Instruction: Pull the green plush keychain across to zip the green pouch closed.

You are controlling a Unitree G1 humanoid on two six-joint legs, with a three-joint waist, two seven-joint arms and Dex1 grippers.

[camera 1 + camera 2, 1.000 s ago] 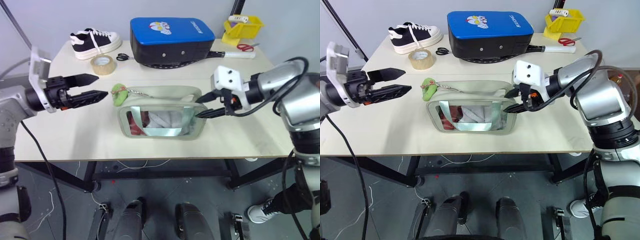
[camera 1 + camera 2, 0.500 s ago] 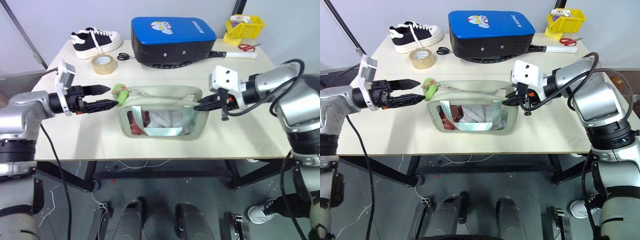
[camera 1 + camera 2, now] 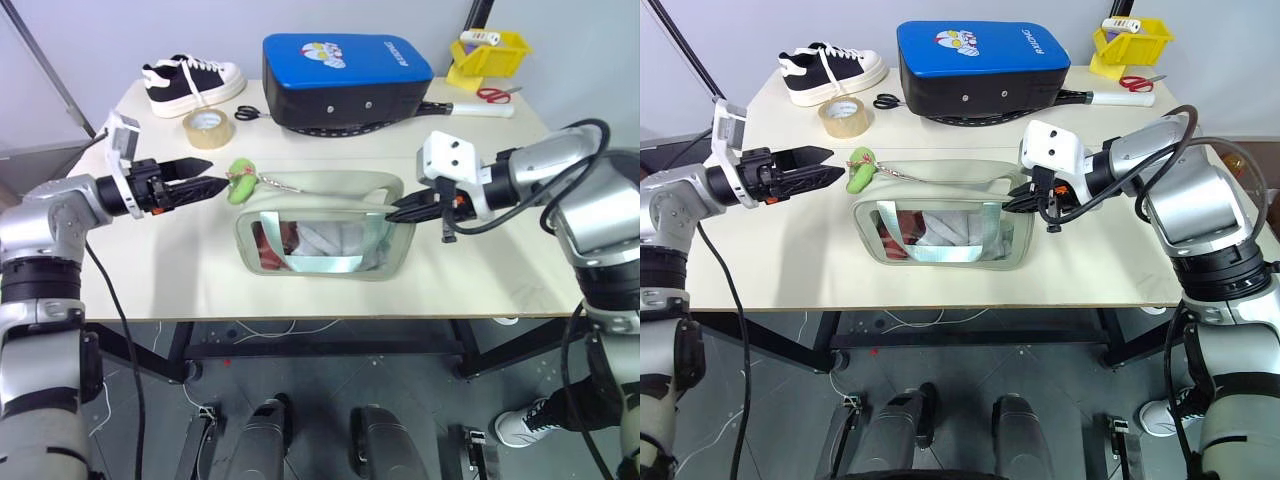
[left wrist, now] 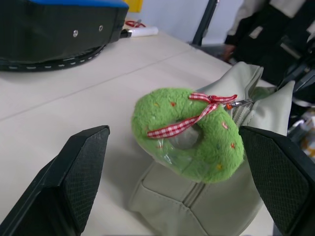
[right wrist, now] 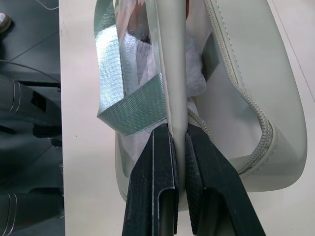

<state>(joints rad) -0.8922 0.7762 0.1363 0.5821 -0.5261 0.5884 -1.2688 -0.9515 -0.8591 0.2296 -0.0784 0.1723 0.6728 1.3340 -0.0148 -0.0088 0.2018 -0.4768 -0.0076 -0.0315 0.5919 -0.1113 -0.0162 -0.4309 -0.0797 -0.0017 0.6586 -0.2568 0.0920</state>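
The green pouch [image 3: 320,232] lies mid-table with its zip open along the top and a clear front window. The green plush keychain [image 3: 240,181], a fuzzy ring with a red checked ribbon, rests on the pouch's left end at the zip pull. My left gripper [image 3: 218,173] is open and level, its fingertips just short of the keychain [image 4: 189,132], which sits in line with the gap between the fingers [image 4: 74,182]. My right gripper [image 5: 178,132] is shut on the pouch's top rim [image 5: 172,73] at its right end.
Along the table's far side sit a blue-and-black hard case [image 3: 345,80], a black shoe [image 3: 190,85], a tape roll [image 3: 207,128], black scissors [image 3: 248,113], a yellow bin [image 3: 487,55] and red scissors [image 3: 490,95]. The table's front edge runs just below the pouch.
My left gripper has advanced toward the keychain, staying open. My right gripper has closed on the pouch's rim and kept its place.
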